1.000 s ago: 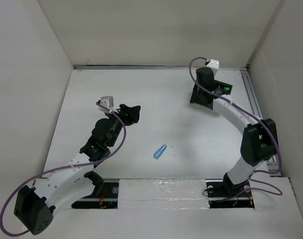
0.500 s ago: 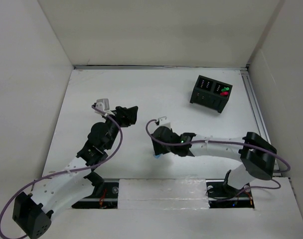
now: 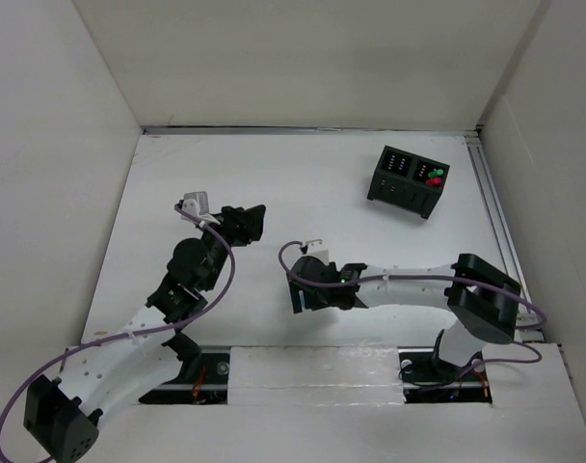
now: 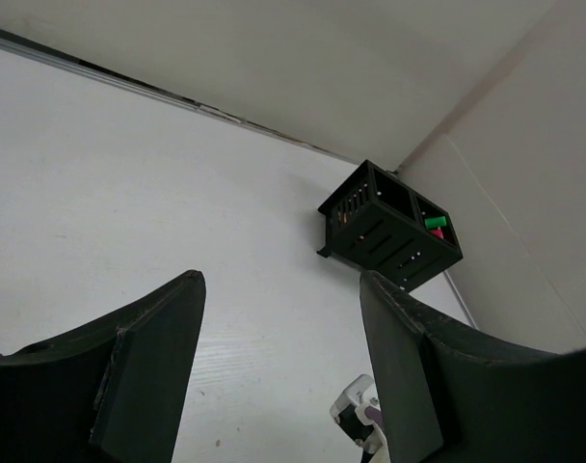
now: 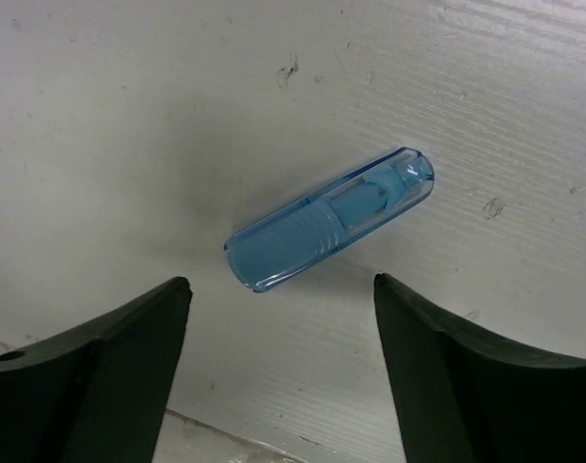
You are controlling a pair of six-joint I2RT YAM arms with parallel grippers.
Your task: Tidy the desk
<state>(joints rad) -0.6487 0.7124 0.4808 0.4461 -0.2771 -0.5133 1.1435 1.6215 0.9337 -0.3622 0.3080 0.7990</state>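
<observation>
The desk (image 3: pixel 303 183) is a white tabletop walled by pale panels. A small blue translucent capsule (image 5: pixel 327 220) lies flat on it, slanted, just beyond my right gripper (image 5: pixel 281 280). That gripper is open, a finger on each side, and touches nothing. In the top view the right gripper (image 3: pixel 303 297) hangs low over the front middle of the desk and hides the capsule. My left gripper (image 3: pixel 250 220) hovers left of centre; in the left wrist view it (image 4: pixel 280 275) stands open and empty.
A small black two-compartment box (image 3: pixel 410 180) stands at the back right, with green and red pieces (image 3: pixel 434 175) in one compartment. It also shows in the left wrist view as the black box (image 4: pixel 389 227). A metal rail (image 3: pixel 495 207) runs along the right edge.
My right arm swung from the black box at the back right down to the front middle, over the blue capsule, and its jaws opened. The left arm barely shifted.
</observation>
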